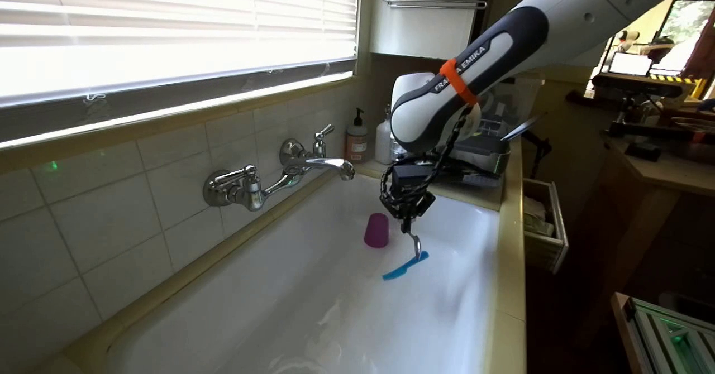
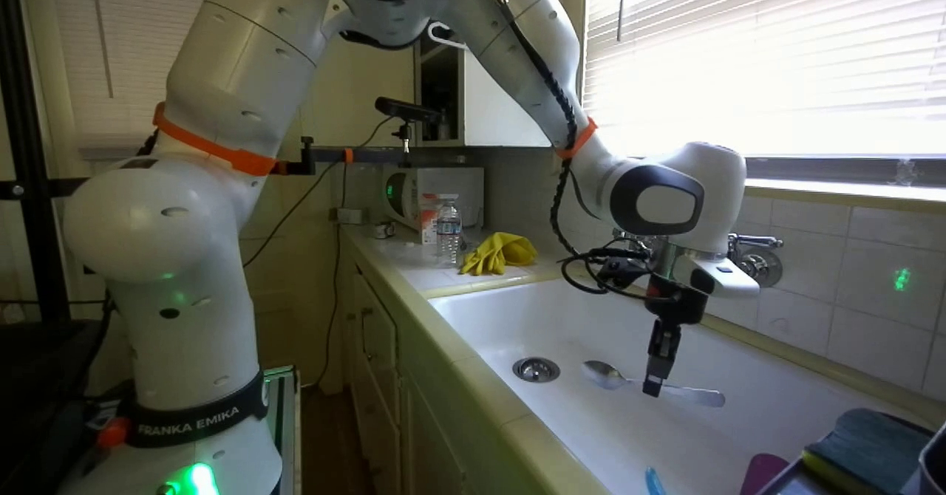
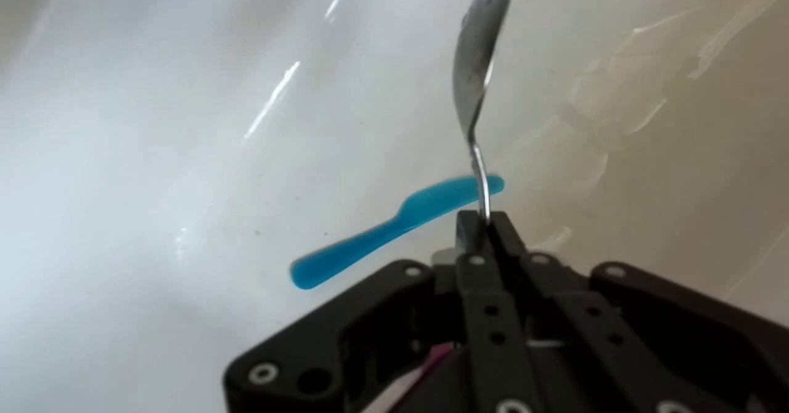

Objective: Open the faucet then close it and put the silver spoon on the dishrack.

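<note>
The silver spoon (image 3: 478,49) is pinched by its handle between the fingertips of my gripper (image 3: 486,220), its bowl pointing away from them. In the wrist view the spoon crosses in front of the blue utensil. An exterior view shows the spoon (image 2: 604,374) roughly level over the white sink, with its handle running past both sides of the gripper (image 2: 653,386). The chrome faucet (image 1: 321,163) is on the tiled wall; in an exterior view the arm covers most of it. The dark grey dishrack (image 1: 503,161) stands beyond the sink's end, partly behind the wrist.
On the sink floor lie a bright blue utensil (image 1: 406,266) and a purple cup (image 1: 376,230). A drain (image 2: 536,369) is sunk into the basin. Soap bottles (image 1: 356,142) stand by the wall. Yellow gloves (image 2: 499,253) and a water bottle (image 2: 448,233) rest on the counter.
</note>
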Controlling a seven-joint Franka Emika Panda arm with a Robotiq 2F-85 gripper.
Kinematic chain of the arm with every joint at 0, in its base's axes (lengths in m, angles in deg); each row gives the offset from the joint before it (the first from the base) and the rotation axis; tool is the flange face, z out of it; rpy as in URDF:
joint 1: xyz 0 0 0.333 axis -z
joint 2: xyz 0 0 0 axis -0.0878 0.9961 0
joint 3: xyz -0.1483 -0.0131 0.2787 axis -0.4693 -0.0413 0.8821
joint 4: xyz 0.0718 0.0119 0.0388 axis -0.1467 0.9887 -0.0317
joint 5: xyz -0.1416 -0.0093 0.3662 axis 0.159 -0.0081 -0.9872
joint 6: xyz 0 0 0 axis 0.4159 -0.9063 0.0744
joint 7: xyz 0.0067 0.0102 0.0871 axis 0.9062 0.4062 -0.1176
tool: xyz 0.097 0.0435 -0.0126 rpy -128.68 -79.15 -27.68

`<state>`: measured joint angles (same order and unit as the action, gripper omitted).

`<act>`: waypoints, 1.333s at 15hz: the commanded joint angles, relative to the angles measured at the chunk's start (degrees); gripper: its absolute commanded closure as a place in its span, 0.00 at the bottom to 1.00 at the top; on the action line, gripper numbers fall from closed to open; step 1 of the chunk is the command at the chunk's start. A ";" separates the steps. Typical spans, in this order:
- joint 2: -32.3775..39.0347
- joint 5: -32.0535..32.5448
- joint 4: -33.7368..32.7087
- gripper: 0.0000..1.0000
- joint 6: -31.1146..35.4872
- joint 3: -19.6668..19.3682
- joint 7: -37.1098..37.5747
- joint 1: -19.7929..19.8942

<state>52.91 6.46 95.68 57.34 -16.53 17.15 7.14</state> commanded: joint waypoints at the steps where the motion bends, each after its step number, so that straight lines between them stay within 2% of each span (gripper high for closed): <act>1: -7.93 5.87 7.65 0.99 0.86 -2.71 7.02 -1.57; 9: -18.54 20.93 11.86 0.99 0.08 -4.44 23.20 -0.14; 15: -24.40 32.55 13.69 0.99 -1.00 -2.96 38.35 2.29; 20: -27.08 39.48 13.79 0.99 -2.68 -0.95 47.67 4.32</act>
<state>28.90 41.52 107.72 56.59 -19.48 58.69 9.82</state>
